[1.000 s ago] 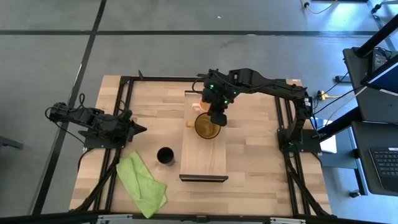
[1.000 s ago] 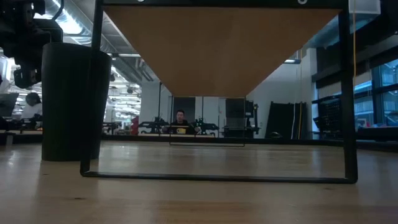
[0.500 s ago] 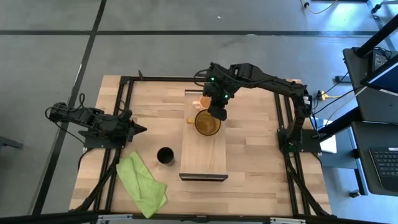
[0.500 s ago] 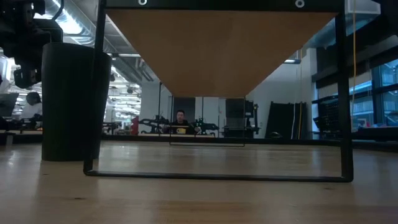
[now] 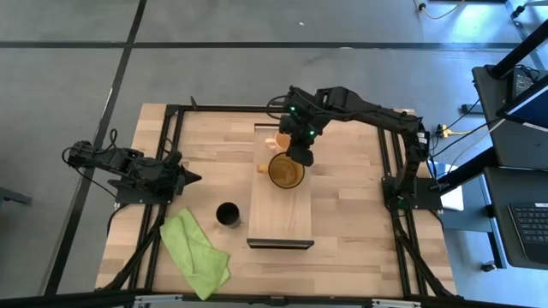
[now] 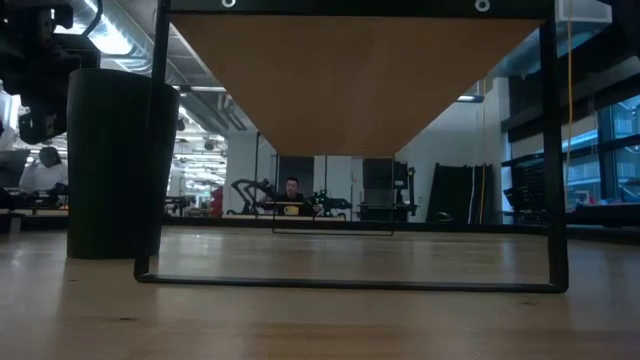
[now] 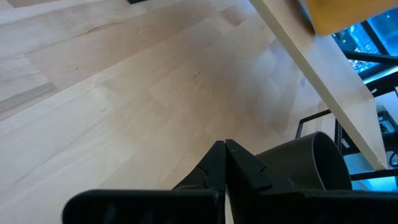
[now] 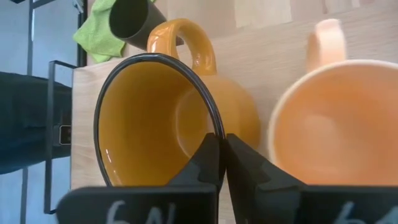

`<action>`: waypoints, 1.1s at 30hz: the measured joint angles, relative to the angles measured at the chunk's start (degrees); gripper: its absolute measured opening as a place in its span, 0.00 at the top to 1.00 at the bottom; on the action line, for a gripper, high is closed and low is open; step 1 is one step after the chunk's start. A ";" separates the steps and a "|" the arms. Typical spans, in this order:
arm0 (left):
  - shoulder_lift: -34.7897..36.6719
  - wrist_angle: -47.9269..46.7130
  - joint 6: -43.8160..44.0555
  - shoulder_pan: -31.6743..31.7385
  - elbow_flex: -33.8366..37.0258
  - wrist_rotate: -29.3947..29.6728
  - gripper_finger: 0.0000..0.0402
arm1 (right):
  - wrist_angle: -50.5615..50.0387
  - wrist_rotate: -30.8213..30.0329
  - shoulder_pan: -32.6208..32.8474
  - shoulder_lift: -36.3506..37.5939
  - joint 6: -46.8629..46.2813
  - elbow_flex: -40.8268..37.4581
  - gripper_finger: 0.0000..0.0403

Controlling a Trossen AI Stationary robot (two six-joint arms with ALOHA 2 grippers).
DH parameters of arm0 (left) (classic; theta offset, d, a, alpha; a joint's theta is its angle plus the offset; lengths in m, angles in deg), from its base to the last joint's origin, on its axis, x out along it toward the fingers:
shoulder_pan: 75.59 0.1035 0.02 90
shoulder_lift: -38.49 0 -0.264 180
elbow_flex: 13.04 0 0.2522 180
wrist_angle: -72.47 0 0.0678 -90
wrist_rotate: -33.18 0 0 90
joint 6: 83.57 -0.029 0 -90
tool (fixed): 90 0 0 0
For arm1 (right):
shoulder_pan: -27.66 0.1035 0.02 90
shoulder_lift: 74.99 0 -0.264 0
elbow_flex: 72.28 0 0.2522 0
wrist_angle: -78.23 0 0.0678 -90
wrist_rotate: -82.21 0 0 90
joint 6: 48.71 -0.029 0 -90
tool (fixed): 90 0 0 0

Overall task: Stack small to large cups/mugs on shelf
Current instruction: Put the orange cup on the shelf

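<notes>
**A:** so what's diff vs a sec ago? The right gripper (image 5: 299,155) has shifted a bit toward the far end of the long light-wood plank shelf (image 5: 279,219) and now sits over the far rim of the wide glossy amber-yellow mug w/ dark rim (image 5: 285,171). Since half a sec back basically nothing moves.

**B:** fingers?

**A:** right wrist view shows them pressed together, tips at the amber mug's rim (image 8: 158,118). A bit of wall is pinched between them tbh. Left gripper (image 5: 190,178) waits off to the left side over the pale wooden tabletop (image 5: 210,145), tips together too, holding nothing.

**B:** meaning for the task?

**A:** imo the amber one's still held by the rim and the arm is still positioning it. The small matte peach-orange mug w/ handle (image 8: 339,124) stands just beside it, on the shelf. The small black cup (image 5: 227,213), plain tapered cylinder, dull finish, is off the shelf on the table, near the crumpled green cloth (image 5: 195,252). So that one's left to do.
</notes>
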 joint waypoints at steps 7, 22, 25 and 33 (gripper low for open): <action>-0.01 0.42 0.16 0.00 0.00 0.00 1.00 | -0.04 0.06 0.91 0.00 0.02 0.03 0.97; 0.00 0.37 0.17 0.00 0.00 0.02 1.00 | -2.58 0.23 2.15 0.11 -1.41 0.11 0.97; 0.00 0.37 0.16 0.00 0.00 0.02 1.00 | -1.52 -0.86 2.15 0.11 -1.53 0.15 0.96; 0.00 0.33 0.14 0.00 0.00 0.02 1.00 | -3.06 -0.22 2.15 0.11 -1.73 0.15 0.94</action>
